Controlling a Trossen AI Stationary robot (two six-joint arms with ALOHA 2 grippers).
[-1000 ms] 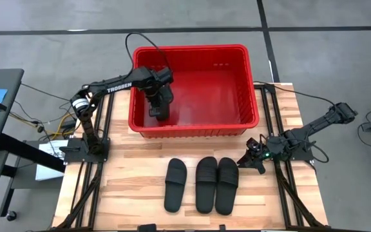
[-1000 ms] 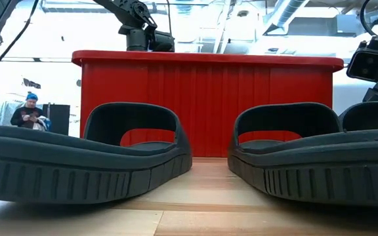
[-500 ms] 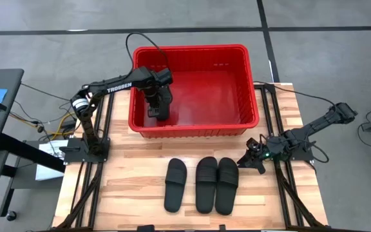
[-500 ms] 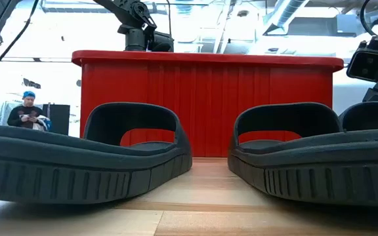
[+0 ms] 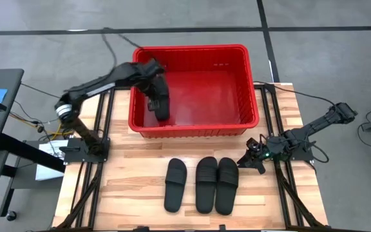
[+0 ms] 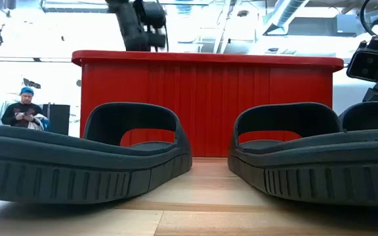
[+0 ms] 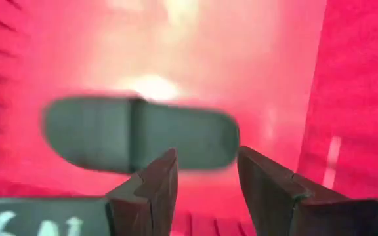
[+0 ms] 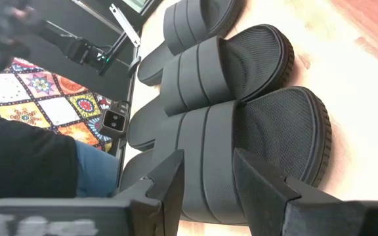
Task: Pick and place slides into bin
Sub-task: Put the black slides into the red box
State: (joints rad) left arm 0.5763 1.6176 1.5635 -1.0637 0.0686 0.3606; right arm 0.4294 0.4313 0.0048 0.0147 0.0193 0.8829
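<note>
Slides on the table, one in the bin

Three slides [image 5: 201, 185] lie side by side near the table's [image 5: 134, 180] front edge — right gripper [image 5: 250, 160] waits just beside them, fingers parted, empty. Farther back, the left gripper [image 5: 156, 103] hangs inside the red bin [image 5: 192, 50], fingers partly open, over the fourth slide [image 7: 136, 134] on the floor.

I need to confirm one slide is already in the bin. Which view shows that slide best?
The left wrist view: the slide in the bin lies flat on the red floor, in plain sight beyond the open left gripper. In the high view the arm mostly covers it. The low view shows only the bin wall; the right wrist view shows only slides on the table.
</note>
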